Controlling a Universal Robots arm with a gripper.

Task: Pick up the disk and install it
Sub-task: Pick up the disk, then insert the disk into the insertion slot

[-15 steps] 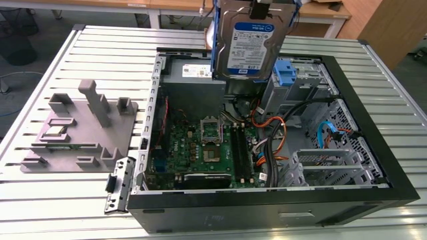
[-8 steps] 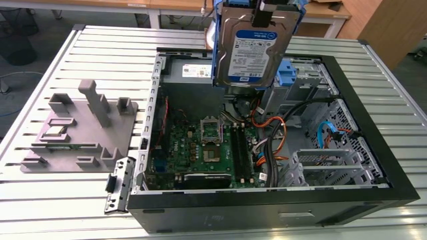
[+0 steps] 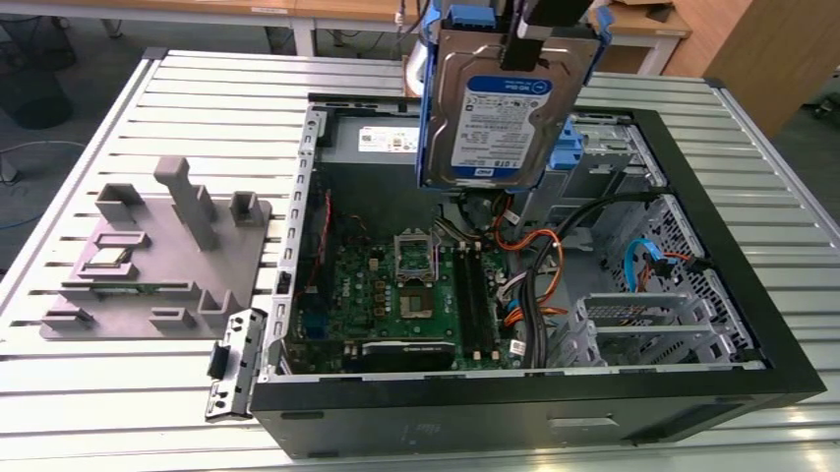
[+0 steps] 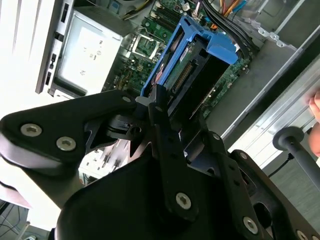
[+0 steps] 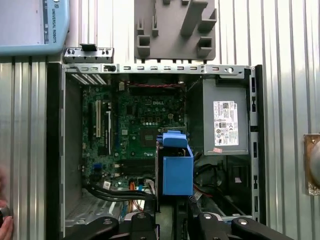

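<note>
The fingers [image 4: 161, 120] gripped the disk [image 3: 503, 123] between them, upright above the open case [image 3: 525, 418] below; installing well probably meant holding it square and clearing the cables [image 3: 545, 248] underneath.

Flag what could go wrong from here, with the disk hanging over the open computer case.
1. The pincer grips the disk by its upper end only; a slip could drop it into the open case below.
2. Loose cables lie beside the drive area and might snag the disk's blue rails on descent.
3. A hand is beside the table, possibly within the arm's path.
</note>
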